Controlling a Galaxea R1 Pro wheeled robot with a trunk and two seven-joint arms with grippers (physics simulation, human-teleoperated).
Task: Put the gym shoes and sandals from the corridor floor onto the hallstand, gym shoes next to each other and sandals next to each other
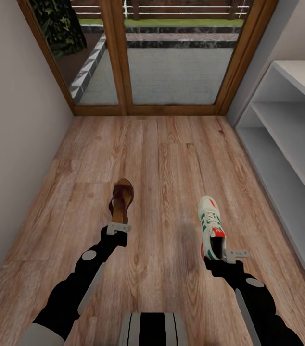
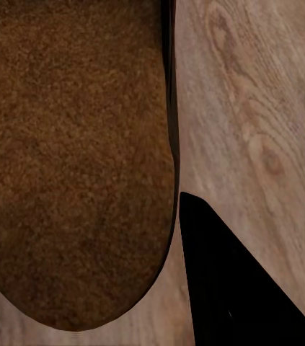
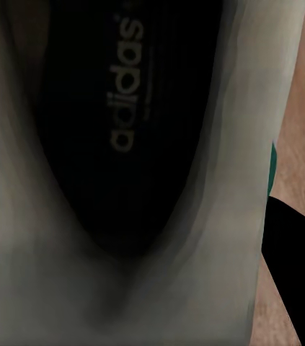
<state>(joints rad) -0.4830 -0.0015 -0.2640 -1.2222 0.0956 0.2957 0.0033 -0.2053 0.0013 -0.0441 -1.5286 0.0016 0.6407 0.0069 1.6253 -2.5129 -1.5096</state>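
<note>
From the head view, the left gripper gripped a sandal at its heel and the right gripper a gym shoe, both beyond the claws over the corridor floor; the hallstand to the right looked bare. The left wrist view showed the sandal's footbed close ahead. The right wrist view looked into the shoe's opening, so placing seemingly remained.

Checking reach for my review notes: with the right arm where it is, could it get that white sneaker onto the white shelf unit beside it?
Probably yes. The right pincer sits at the heel of the white green-striped sneaker, and the white shelf unit stands open on that side, with bare wood-plank floor between. The grip is closed.
</note>
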